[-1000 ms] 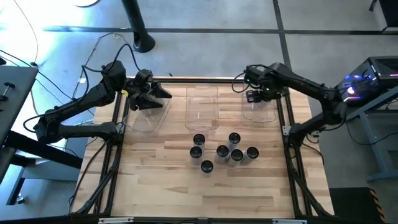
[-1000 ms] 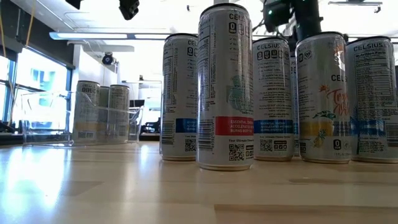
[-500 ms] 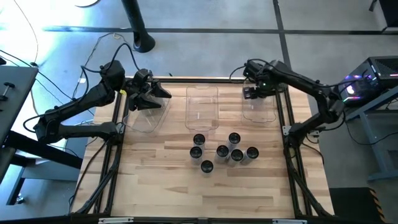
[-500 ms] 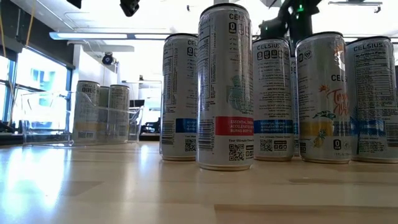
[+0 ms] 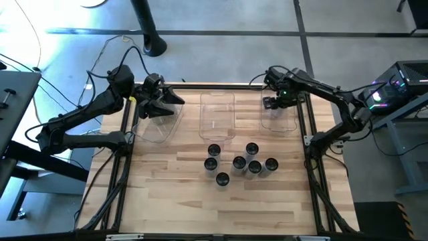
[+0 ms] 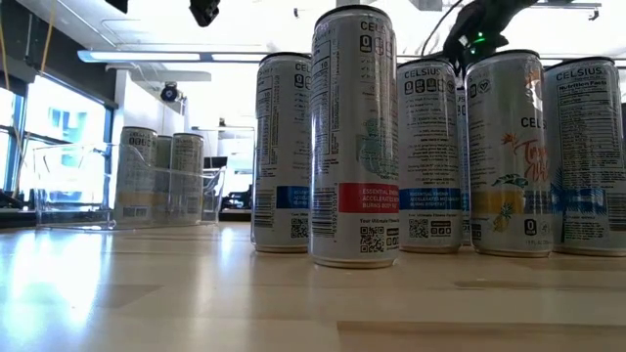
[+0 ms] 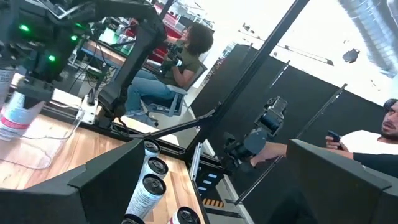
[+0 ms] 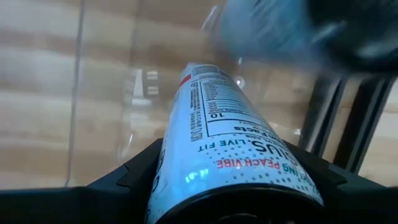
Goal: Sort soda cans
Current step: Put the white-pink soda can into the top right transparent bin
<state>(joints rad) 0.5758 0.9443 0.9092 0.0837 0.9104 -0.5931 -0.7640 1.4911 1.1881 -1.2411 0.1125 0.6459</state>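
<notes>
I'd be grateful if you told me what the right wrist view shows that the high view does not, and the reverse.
Only the right wrist view shows the printed white can clamped in the right pincer, with the clear plastic bin and wood tabletop beyond it. Only the high view shows the layout: three clear bins along the table's far edge, seven dark-topped cans standing mid-table, and the left pincer open over the left bin. Both views share the right pincer at the right bin.
</notes>
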